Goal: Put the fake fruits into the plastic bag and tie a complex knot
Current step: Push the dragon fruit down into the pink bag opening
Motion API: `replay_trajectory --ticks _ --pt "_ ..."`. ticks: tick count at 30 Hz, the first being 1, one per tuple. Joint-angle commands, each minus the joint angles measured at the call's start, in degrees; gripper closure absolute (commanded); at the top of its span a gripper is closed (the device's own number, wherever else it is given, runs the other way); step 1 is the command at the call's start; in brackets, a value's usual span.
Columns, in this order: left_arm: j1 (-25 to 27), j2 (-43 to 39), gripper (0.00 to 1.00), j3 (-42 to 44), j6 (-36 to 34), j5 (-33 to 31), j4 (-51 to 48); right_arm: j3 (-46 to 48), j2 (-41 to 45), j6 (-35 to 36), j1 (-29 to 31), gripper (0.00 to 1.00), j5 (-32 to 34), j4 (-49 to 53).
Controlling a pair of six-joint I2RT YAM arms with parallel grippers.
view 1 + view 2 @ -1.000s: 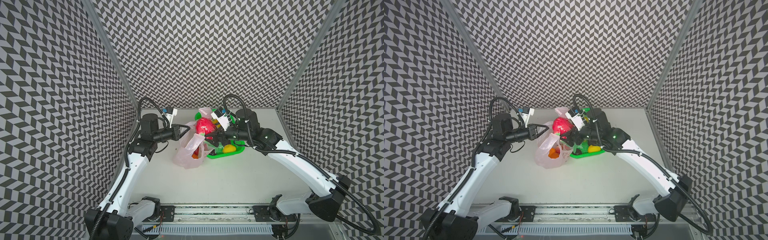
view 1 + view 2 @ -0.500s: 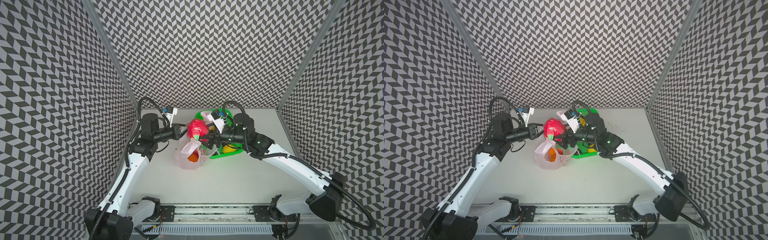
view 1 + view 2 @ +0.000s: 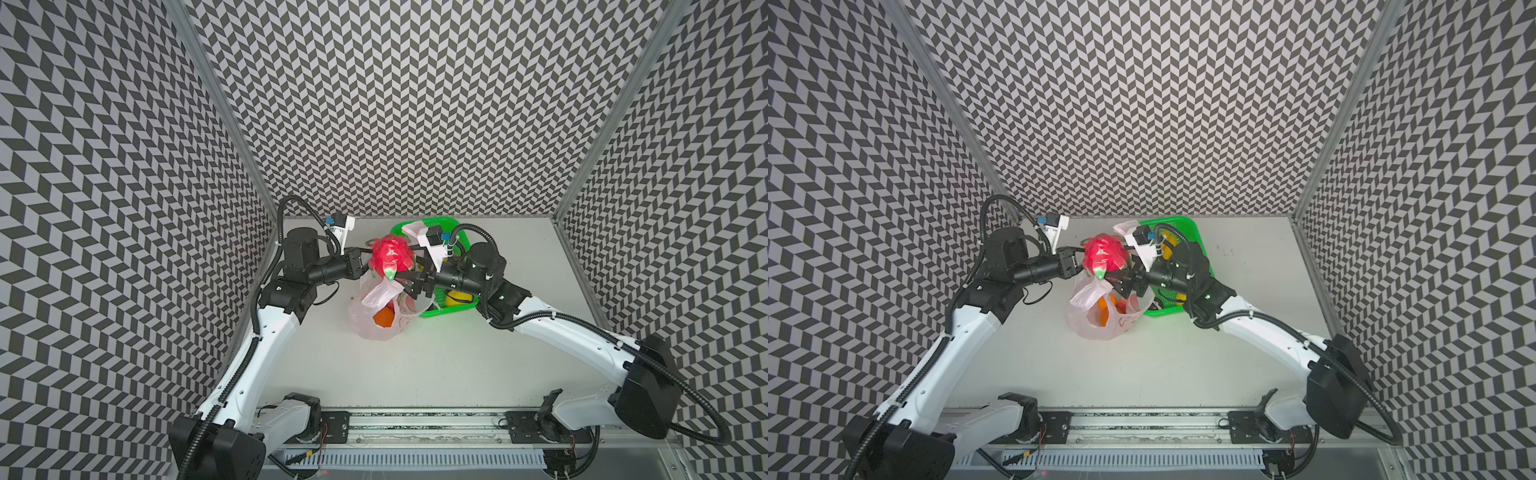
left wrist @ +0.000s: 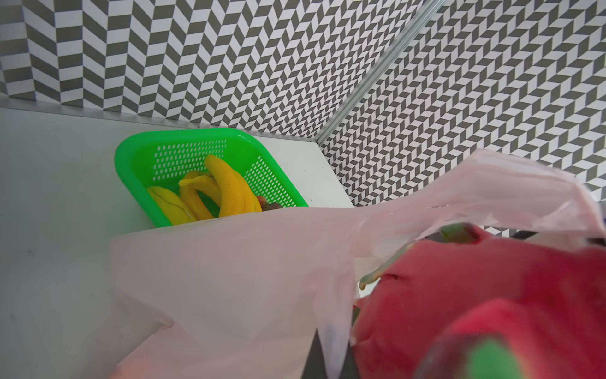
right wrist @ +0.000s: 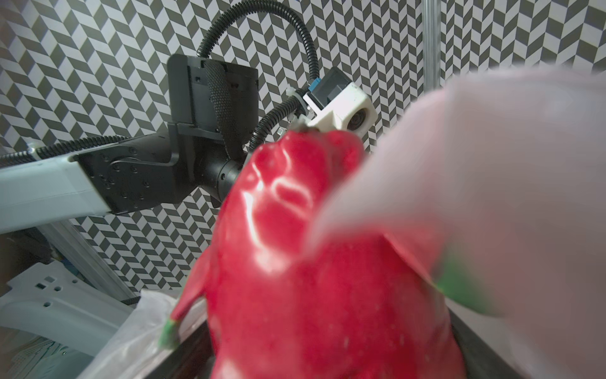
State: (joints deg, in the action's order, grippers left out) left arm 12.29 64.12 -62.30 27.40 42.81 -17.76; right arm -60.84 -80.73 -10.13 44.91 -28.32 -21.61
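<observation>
The pink dragon fruit [image 3: 390, 257] [image 3: 1102, 255] hangs over the mouth of the plastic bag [image 3: 376, 320] [image 3: 1096, 326], with my right gripper [image 3: 405, 277] [image 3: 1116, 279] shut on it. In the right wrist view the dragon fruit [image 5: 311, 295] fills the space between the dark fingers [image 5: 183, 357]. My left gripper [image 3: 365, 266] [image 3: 1079, 262] [image 4: 331, 361] is shut on a strip of the bag's film [image 4: 246, 279] and holds that side up, close beside the dragon fruit [image 4: 492, 295]. An orange [image 3: 382, 328] [image 3: 1100, 318] shows through the bag. No knot is visible.
A green mesh basket [image 3: 451, 309] [image 3: 1187, 222] [image 4: 183, 144] stands just behind and right of the bag, holding yellow bananas [image 4: 229, 187] and a lemon [image 3: 457, 297]. Patterned walls close in the back and both sides. Bare table [image 3: 415, 365] lies in front.
My right gripper has carried the dragon fruit leftward from over the basket to above the bag's mouth, close to the left gripper. The left gripper has kept its hold and barely moved.
</observation>
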Motion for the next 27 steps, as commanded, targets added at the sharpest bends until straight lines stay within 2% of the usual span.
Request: replay_trajectory --ticks 1,5,19,23,27 --pt "0.0 -0.5 1.0 0.0 2.2 -1.8 1.5 2.9 -0.3 0.4 0.6 0.58 -0.1 -10.9" --pt "-0.4 0.0 1.0 0.4 4.4 -2.0 2.4 6.8 -1.2 1.0 0.6 0.58 -0.5 -14.0" --pt "-2.0 0.4 1.0 0.3 5.1 -4.1 1.0 14.7 2.3 4.8 0.7 0.58 0.7 -10.7" --pt "-2.0 0.6 1.0 0.3 4.8 -3.8 0.9 14.8 4.4 4.7 0.7 0.59 0.9 -8.9" --pt "-2.0 0.2 1.0 -0.1 4.8 -3.2 1.3 14.0 3.1 5.9 0.7 0.59 1.3 -6.7"
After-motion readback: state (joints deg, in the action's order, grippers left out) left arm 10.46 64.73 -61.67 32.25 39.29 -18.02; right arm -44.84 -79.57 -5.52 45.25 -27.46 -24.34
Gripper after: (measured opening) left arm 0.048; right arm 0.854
